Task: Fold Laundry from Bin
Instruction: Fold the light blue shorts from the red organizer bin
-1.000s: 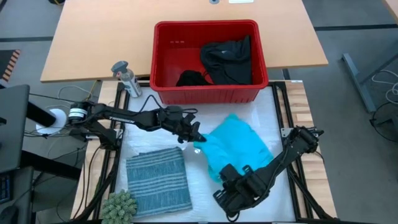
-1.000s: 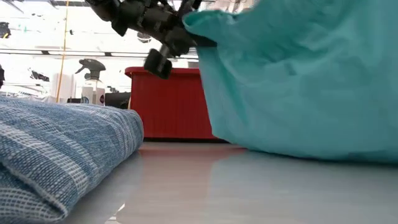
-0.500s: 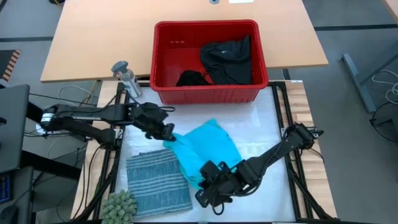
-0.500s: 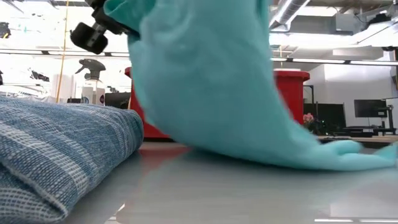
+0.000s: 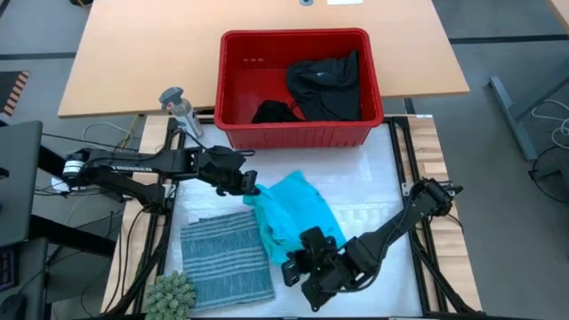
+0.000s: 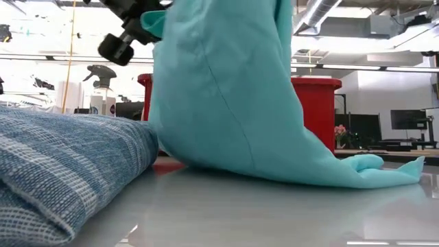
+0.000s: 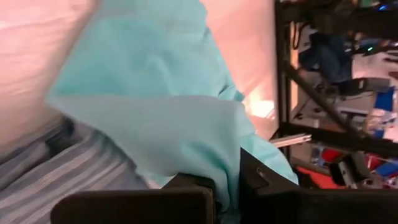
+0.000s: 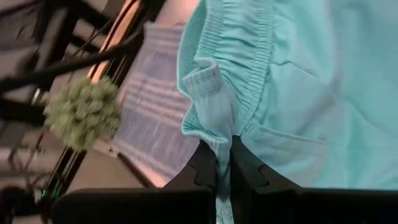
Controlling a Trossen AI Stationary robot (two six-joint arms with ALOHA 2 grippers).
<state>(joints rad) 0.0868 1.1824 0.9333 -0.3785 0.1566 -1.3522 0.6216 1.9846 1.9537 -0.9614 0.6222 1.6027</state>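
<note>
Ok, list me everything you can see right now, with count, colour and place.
Bin: one, red, far side of the table.
Black clothes: at least two, inside the bin.
Turquoise garment: one, mid-table, held by both arms.
Striped cloth: one, blue-grey, folded, near left.
Spray bottle: one, grey, left of the bin.
Green plant: one, near-left corner.
Left end effector: shut on the garment's far edge.
Right end effector: shut on its near edge.

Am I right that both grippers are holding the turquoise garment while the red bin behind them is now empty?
Not quite: the red bin is not empty; the high view shows black clothes inside. The rest holds: the left gripper and right gripper both grip the turquoise garment.
</note>
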